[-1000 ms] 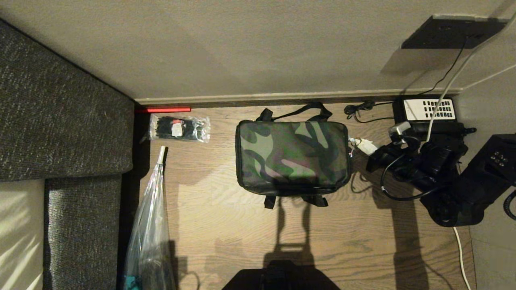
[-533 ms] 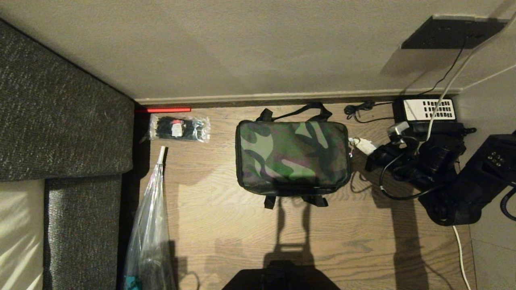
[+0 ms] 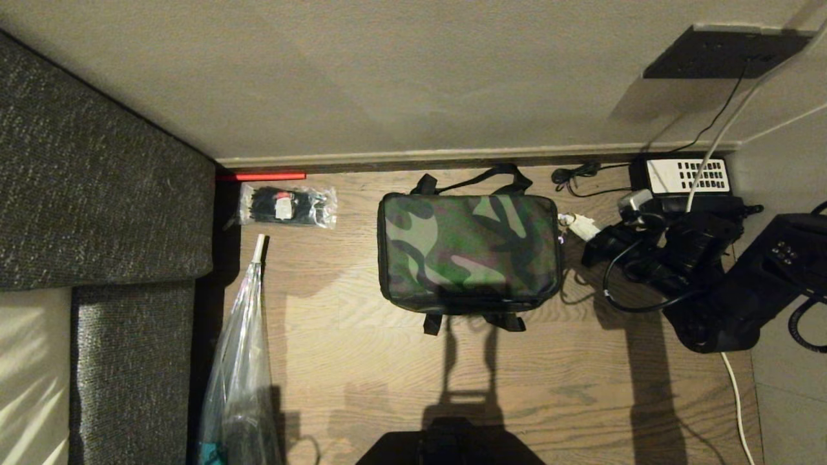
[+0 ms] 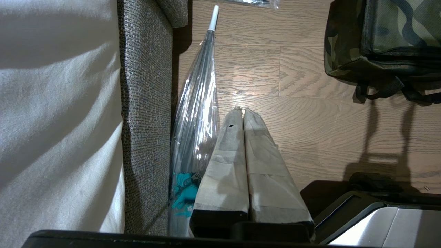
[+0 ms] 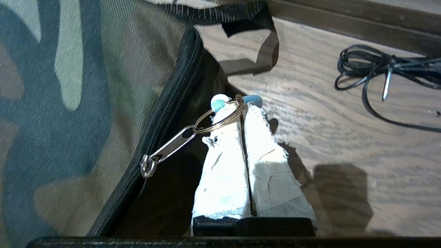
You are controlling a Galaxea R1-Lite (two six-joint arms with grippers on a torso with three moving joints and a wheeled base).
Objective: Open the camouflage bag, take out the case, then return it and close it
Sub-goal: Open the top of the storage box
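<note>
The camouflage bag point(image 3: 468, 252), a boxy soft fabric bag with black trim, sat zipped shut on the wood-grain floor point(image 3: 387, 361) near the baseboard; its strap handles point(image 3: 475, 177) were partly hidden behind and under it, and nothing of its contents could be seen. At its right end, the right gripper point(image 5: 241, 103) was closed on a metal split ring point(image 5: 220, 119) linked to the zipper pull point(image 5: 168, 146); its tape-wrapped fingers point(image 5: 224, 172) pressed together. In the head view this grip was small and hard to make out. Beyond lay a coiled black cord point(image 5: 375, 69) and a black telephone point(image 3: 688, 175), partly covered by the arm. The left gripper point(image 4: 243, 112), fingers together and holding nothing, hung above the floor beside a clear plastic umbrella point(image 4: 196, 113), cut off below, lying against a coarse grey woven sofa point(image 3: 97, 194). A clear packet of black ties point(image 3: 287, 205) lay near the wall.
</note>
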